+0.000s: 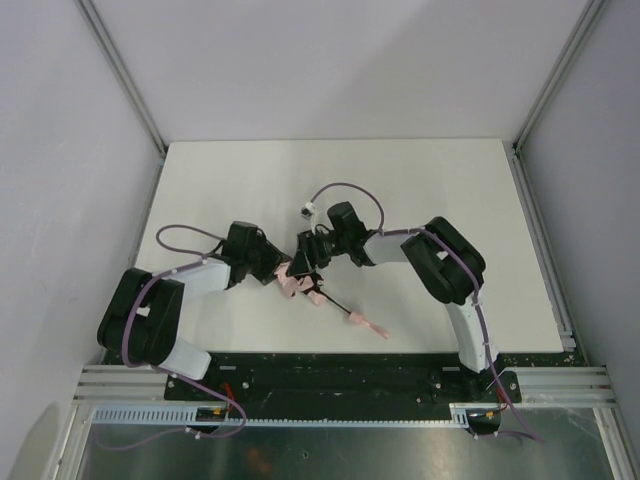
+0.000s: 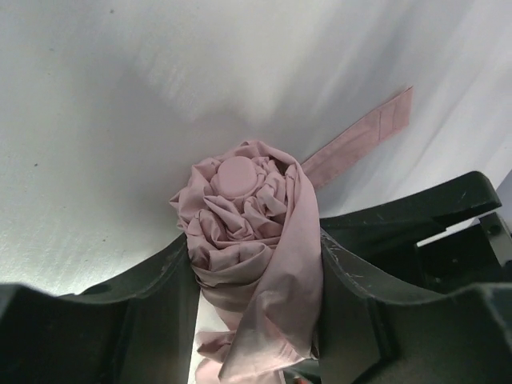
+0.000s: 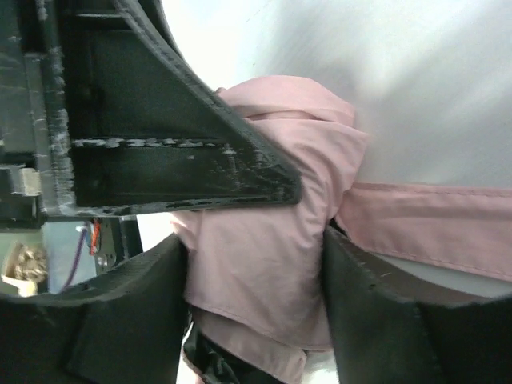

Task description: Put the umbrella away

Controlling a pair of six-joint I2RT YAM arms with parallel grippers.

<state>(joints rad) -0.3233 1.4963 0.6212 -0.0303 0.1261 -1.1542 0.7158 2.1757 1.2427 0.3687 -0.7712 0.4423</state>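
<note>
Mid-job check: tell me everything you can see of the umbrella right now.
The umbrella is pale pink fabric, collapsed into a crumpled bundle with a round pink cap at its tip and a loose tie strap trailing onto the white table. A thin black shaft runs out to a small pink handle lying toward the near edge. The left end effector and right end effector both clasp the bundle, fabric filling each gap.

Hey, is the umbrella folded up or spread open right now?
Folded. The umbrella has its pink fabric bunched in pleats around the top cap, though its closing strap lies loose, not wrapped around.
</note>
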